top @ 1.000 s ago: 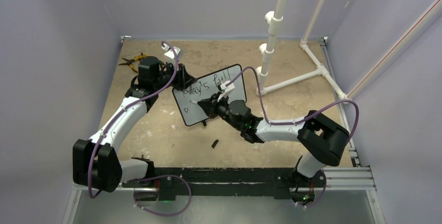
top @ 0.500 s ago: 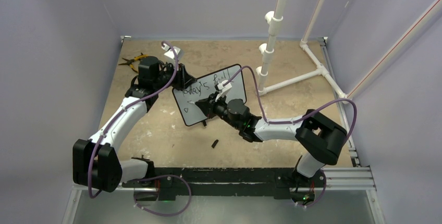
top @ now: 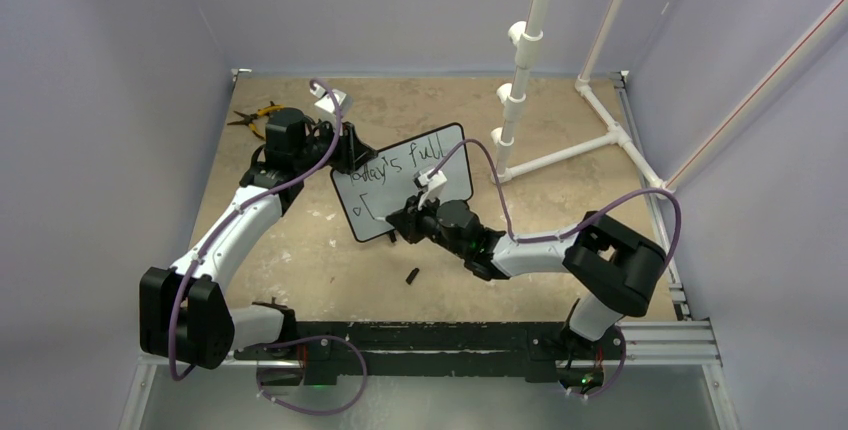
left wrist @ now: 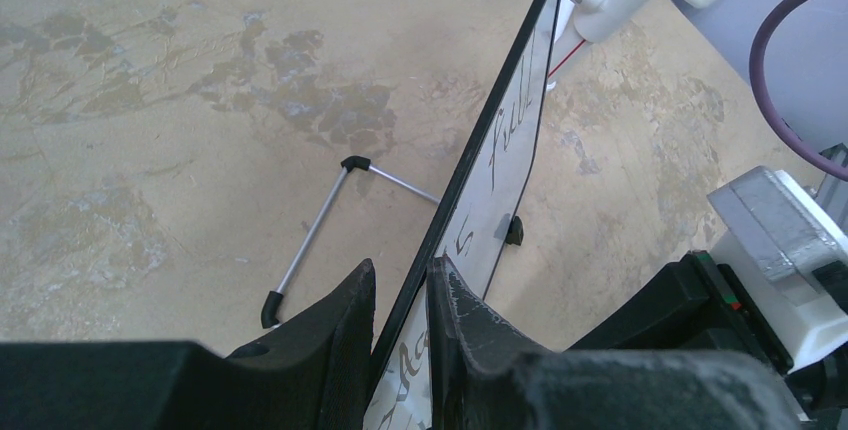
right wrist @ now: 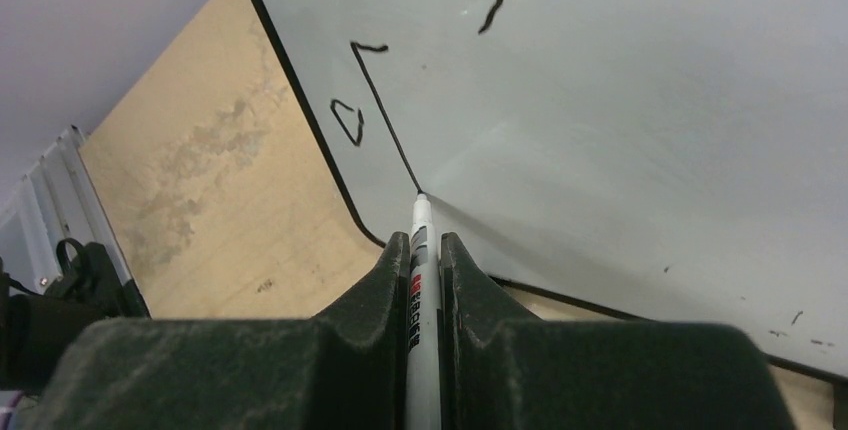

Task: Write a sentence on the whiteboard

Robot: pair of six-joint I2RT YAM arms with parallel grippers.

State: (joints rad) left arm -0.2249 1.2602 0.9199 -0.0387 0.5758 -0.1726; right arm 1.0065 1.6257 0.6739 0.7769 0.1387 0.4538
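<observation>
The left arm rises from the lower left of the top view, bends at the elbow and reaches toward the upper centre. There the left gripper pinches the edge of the whiteboard between nearly closed fingers. The right arm folds at the lower right and stretches leftward to mid-frame, where the right gripper clamps a marker tight.

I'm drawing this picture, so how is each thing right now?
whiteboard: propped upright, pinched at its edge.
sentence: unfinished; reads "Today's full", second line barely begun.
marker: uncapped, tip touching the whiteboard.
left tool: shut on the whiteboard's edge.
right tool: shut on the marker.
cap: off the marker, lying loose.
pliers: lying at the far left, untouched.
</observation>
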